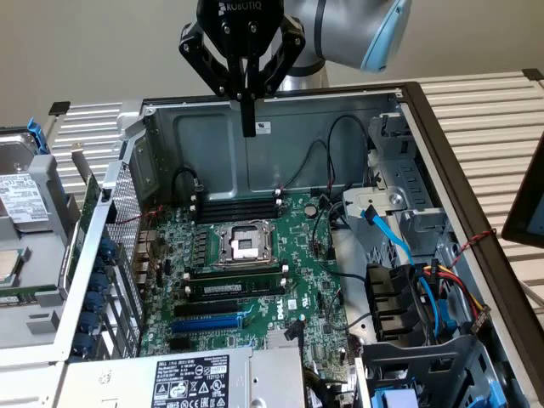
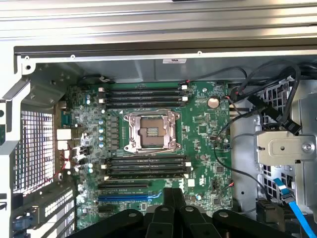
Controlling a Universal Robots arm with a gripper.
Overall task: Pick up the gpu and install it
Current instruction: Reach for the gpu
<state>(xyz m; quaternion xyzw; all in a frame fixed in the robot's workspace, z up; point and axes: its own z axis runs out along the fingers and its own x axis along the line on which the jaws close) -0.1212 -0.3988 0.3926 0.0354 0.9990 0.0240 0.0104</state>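
My gripper hangs shut and empty above the open computer case, over its rear wall. In the wrist view its closed fingers sit above the green motherboard, near the blue expansion slot. That slot holds no card. The gpu stands on edge just outside the case wall at the exterior view's left. It is seen edge-on as a thin green board with a silver bracket, well away from my gripper.
The CPU socket lies mid-board between memory slots. A power supply sits at the front. Blue and black cables and a drive cage crowd the exterior view's right. A hard drive lies outside at the left.
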